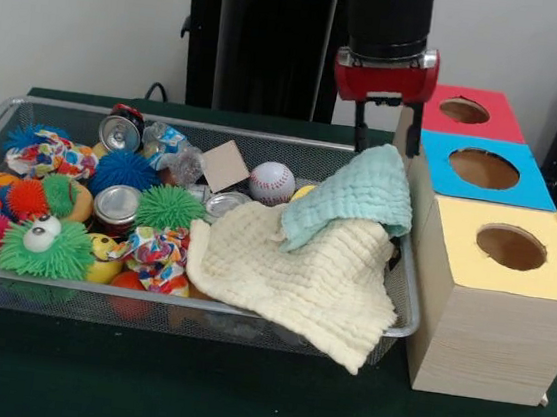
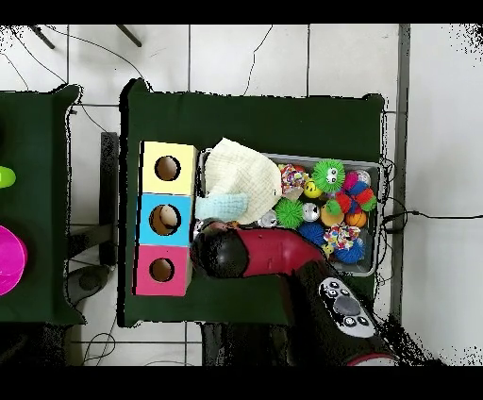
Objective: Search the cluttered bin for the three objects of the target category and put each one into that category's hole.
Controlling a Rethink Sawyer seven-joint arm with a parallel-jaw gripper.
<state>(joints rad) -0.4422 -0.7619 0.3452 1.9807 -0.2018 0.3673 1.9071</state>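
Note:
The silver wire-mesh bin (image 1: 217,127) stands on the green table and also shows in the overhead view (image 2: 374,162). My gripper (image 1: 385,140) hangs over the bin's corner nearest the boxes. Its fingers (image 1: 361,127) stand apart, and their tips are at the top of a raised mint-green cloth (image 1: 361,193). The red-faced box (image 1: 494,127) with its round hole (image 1: 464,111) stands just beside the gripper. In the overhead view the hole (image 2: 161,270) lies left of the arm's black wrist (image 2: 219,253). No soft toy animal shows plainly. A yellow bit (image 1: 304,190) peeks out by the cloth.
A cream cloth (image 1: 300,281) hangs over the bin's front rim. Spiky rubber balls (image 1: 48,248), cans (image 1: 116,205), a baseball (image 1: 271,182) and patterned bundles (image 1: 158,250) fill the rest. The blue-faced box (image 1: 483,168) and the yellow-faced box (image 1: 511,247) stand in line with the red one.

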